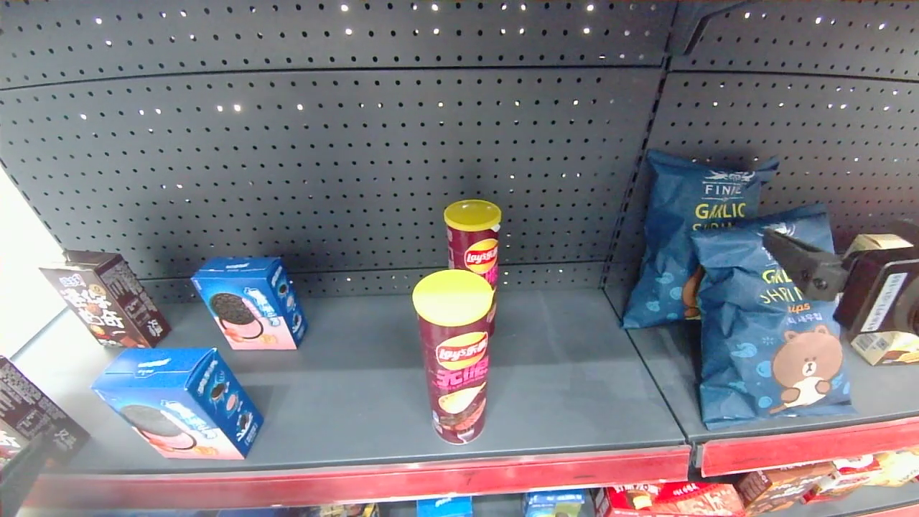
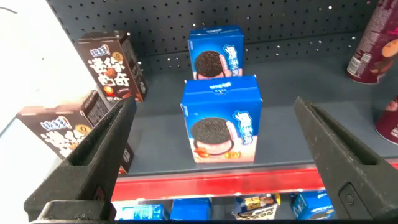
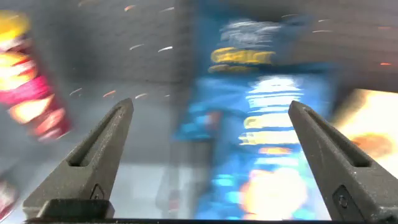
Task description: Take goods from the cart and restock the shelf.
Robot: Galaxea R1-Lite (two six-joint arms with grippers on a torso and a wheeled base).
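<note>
The left tool (image 2: pixel 214 106) hangs wide open with nothing between its fingers, facing the blue cookie boxes at the left end of the shelf (image 1: pixel 574 373). The right tool (image 3: pixel 210 104) is spread just as wide and equally empty, close in front of the blue snack bags at the right end. All the goods in sight already stand on the shelf. The cookie boxes number two, a front one (image 1: pixel 183 402) and a rear one (image 1: pixel 251 301). They are probably light, stiff cardboard that would dent under a hard squeeze, so they are best taken across the narrow sides. Beside them at least two brown boxes can be counted, one at the back (image 1: pixel 108 294) and one at the front edge (image 1: pixel 29 413). Two chip cans stand mid-shelf, front (image 1: pixel 454 355) and rear (image 1: pixel 472 248). They look rigid, smooth and tall, so likely to topple, and a hold around mid-body would suit. The two bags, front (image 1: pixel 772 323) and rear (image 1: pixel 693 230), seem soft, slick and puffed with brittle contents, so they call for a gentle pinch near the top seam.
</note>
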